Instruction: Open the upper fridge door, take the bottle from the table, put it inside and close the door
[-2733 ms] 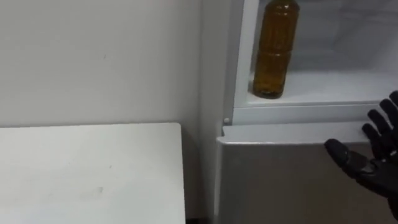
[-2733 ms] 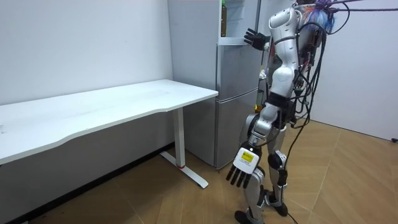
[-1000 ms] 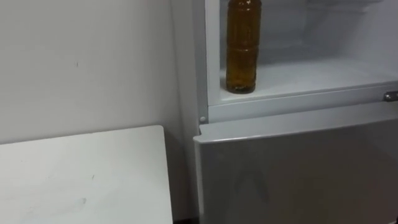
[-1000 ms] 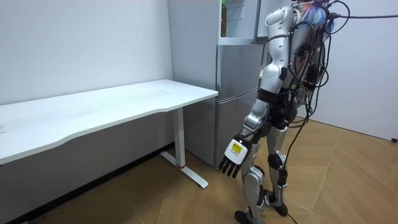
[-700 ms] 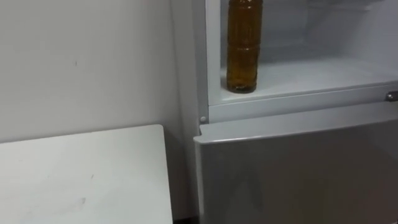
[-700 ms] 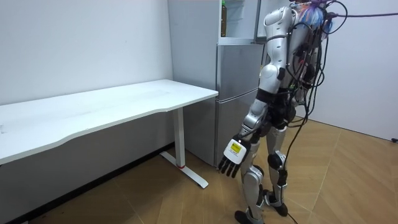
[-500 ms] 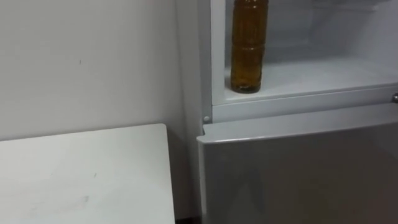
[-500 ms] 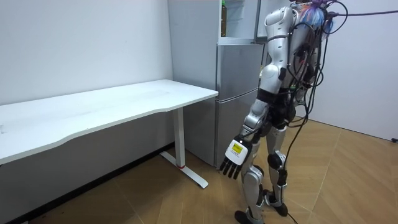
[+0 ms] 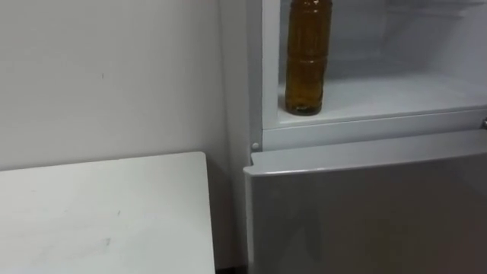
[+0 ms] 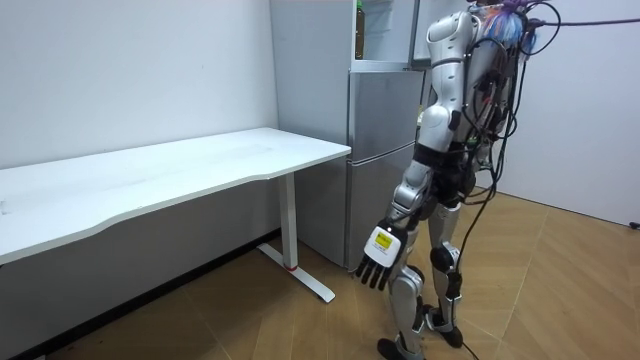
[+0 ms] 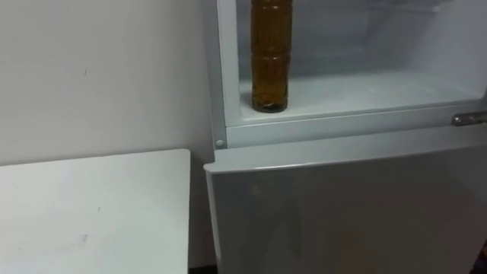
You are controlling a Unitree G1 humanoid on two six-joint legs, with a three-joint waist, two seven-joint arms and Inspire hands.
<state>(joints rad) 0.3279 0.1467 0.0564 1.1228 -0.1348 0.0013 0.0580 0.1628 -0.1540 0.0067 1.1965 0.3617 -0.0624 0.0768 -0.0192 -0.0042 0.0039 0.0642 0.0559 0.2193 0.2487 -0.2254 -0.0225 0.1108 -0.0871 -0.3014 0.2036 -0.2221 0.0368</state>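
Withdraws right hand from fridge sill [image 9: 365, 125] at four o'clock, leaves bottle [image 9: 307, 57] upright at twelve on upper shelf [image 9: 396, 91], hangs left hand [image 10: 378, 262] loose-fingered and empty, likely finishing the task.

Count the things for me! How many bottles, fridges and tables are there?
bottle: 1
fridge: 1
table: 1
Total: 3
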